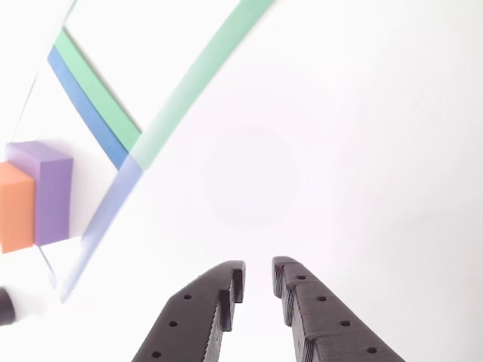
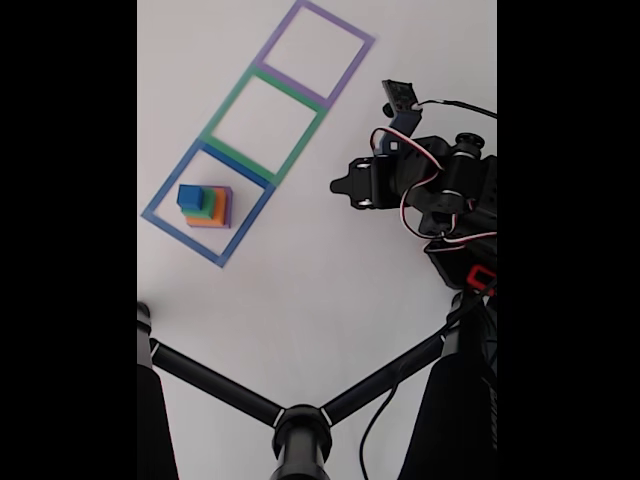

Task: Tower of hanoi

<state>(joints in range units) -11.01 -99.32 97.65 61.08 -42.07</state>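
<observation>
The tower (image 2: 205, 206) stands whole inside the blue outline (image 2: 208, 206), near the table's (image 2: 320, 290) left edge in the fixed view: blue cube (image 2: 189, 196) on top, green (image 2: 204, 203) under it, then orange (image 2: 212, 214), with the purple slab (image 2: 226, 206) at the bottom. The green outline (image 2: 266, 130) and purple outline (image 2: 313, 51) further up hold no block. So nothing looks done yet — by my reading every block is still to be carried across, smallest first. The arm (image 2: 425, 185) sits folded at the right edge, well apart from the stack. In the other view the gripper (image 1: 259, 275) hovers over bare white table with its two dark fingers (image 1: 219, 298) slightly parted and nothing between them; orange (image 1: 15, 207) and purple (image 1: 51, 192) show at that view's left edge — off to the side of the fingers, not in line with them. The likely first step is reaching the blue cube.
</observation>
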